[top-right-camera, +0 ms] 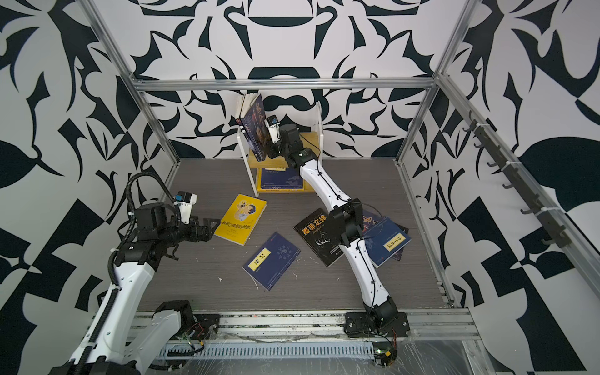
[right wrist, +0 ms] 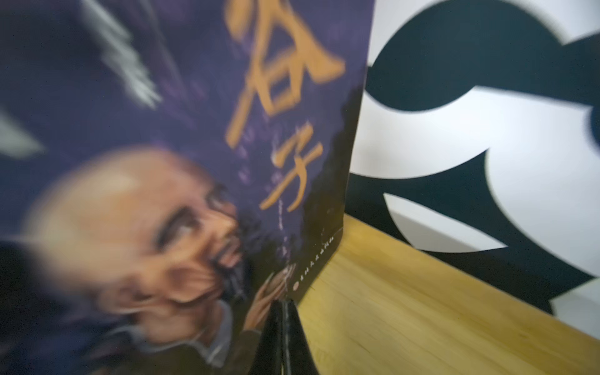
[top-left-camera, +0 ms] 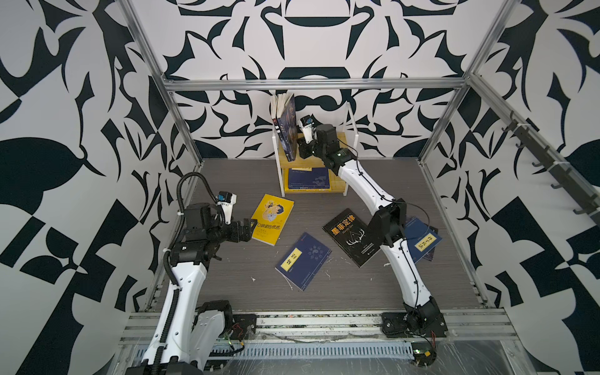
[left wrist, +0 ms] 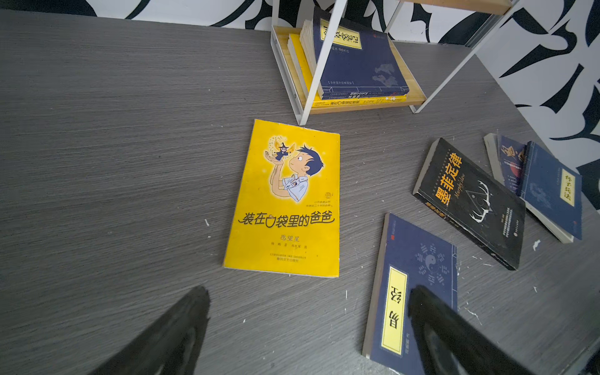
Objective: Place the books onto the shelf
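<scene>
**Right hand up at the shelf, left hand facing the yellow book**

My right gripper [right wrist: 284, 305] has its fingers pressed together with nothing between them. It sits at the foot of the purple book [right wrist: 162, 130], which stands on edge on the upper board of the shelf [right wrist: 422, 308]. I cannot tell whether the fingers touch the cover.

My left gripper [left wrist: 308, 292] is spread wide and empty above the table [left wrist: 97, 162]. The yellow book [left wrist: 285, 201] lies flat just ahead of it, long axis running away toward the shelf, so I judge my left arm the nearer one for it.

Five books lie on the table:
- the yellow book
- a navy book [left wrist: 418, 259]
- the black book [left wrist: 470, 201]
- a second navy book [left wrist: 548, 191], resting on another purple book [left wrist: 509, 159]

At least two lie stacked on the lower board, and at least two stand above.
</scene>
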Controlling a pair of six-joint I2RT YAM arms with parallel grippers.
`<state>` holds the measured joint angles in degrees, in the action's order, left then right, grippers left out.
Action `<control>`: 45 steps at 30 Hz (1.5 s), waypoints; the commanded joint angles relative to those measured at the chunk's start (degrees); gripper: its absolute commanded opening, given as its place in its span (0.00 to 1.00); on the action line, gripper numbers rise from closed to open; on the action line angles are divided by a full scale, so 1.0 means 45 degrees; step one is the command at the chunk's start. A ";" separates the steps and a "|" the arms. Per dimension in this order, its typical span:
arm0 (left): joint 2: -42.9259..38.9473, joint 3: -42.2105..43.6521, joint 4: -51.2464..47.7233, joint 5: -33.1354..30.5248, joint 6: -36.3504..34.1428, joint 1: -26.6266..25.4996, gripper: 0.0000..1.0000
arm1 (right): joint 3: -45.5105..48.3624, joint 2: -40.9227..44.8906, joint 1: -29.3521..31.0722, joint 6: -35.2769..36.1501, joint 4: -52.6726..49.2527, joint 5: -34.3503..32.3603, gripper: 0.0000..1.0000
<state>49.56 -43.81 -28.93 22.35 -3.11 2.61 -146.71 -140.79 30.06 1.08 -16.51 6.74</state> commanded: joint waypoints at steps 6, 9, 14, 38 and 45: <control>-0.0051 -0.0025 0.0015 0.0247 0.0321 -0.0153 1.00 | 0.3471 0.4303 0.0026 0.0501 0.0040 -0.0797 0.16; 0.0206 -0.0218 -0.0092 0.0526 0.0414 -0.0310 1.00 | 0.6047 0.6186 0.0043 0.0202 0.0249 -0.0609 0.21; 0.0849 -0.0453 -0.0172 0.1120 0.0439 -0.0596 1.00 | 1.1646 0.9780 0.0392 -0.0172 0.1965 0.0060 0.34; 0.6248 -0.0719 0.0393 0.1887 0.1530 -0.4715 0.90 | 2.5736 1.9286 0.6161 0.5760 0.3259 -0.1461 0.67; 0.7744 -0.0864 0.0986 0.1196 0.2929 -0.5230 0.78 | 2.7047 1.8161 0.7068 0.6543 0.4391 -0.2624 0.69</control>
<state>83.15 -47.97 -26.04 29.28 6.26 -20.88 -25.58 -57.52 61.39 28.05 -1.13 -0.91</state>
